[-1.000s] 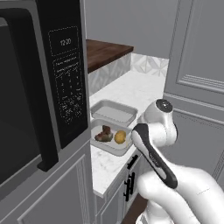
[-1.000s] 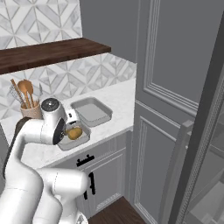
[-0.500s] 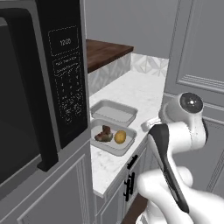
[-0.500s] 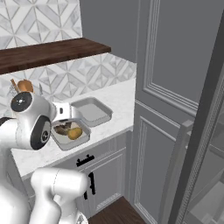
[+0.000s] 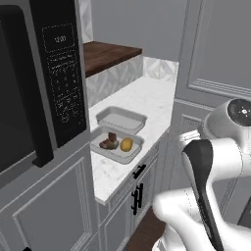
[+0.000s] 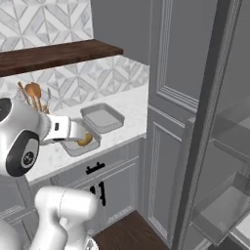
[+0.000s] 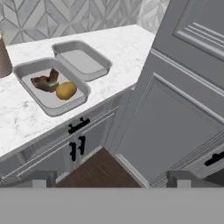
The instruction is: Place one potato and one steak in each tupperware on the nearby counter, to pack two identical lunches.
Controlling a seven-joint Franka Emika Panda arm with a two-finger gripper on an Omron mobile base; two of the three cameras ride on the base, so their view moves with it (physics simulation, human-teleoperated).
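Two light-grey tupperware trays sit side by side on the white marbled counter (image 5: 147,98). The nearer tupperware (image 7: 27,70) holds a dark brown-red steak (image 7: 45,81) and a golden potato (image 7: 66,90); both also show in the left base view, steak (image 5: 109,142) and potato (image 5: 126,144). The farther tupperware (image 7: 81,59) has nothing in it. My gripper (image 7: 110,179) is open with nothing between its fingertips. It hangs off the counter's front edge, over the cabinet doors and the wooden floor. In the right base view my arm covers part of the nearer tupperware (image 6: 73,149).
A microwave (image 5: 29,98) stands left of the trays. A brown holder with wooden utensils (image 6: 31,93) sits at the back of the counter. Tall grey panelled cabinets (image 7: 183,87) rise to the right. Black handles (image 7: 78,127) sit on the doors below, and a dark wooden shelf (image 5: 108,54) runs above.
My arm has drawn back from over the nearer tray, away from the counter. The jaws have stayed open. Steak and potato lie in the tray as before.
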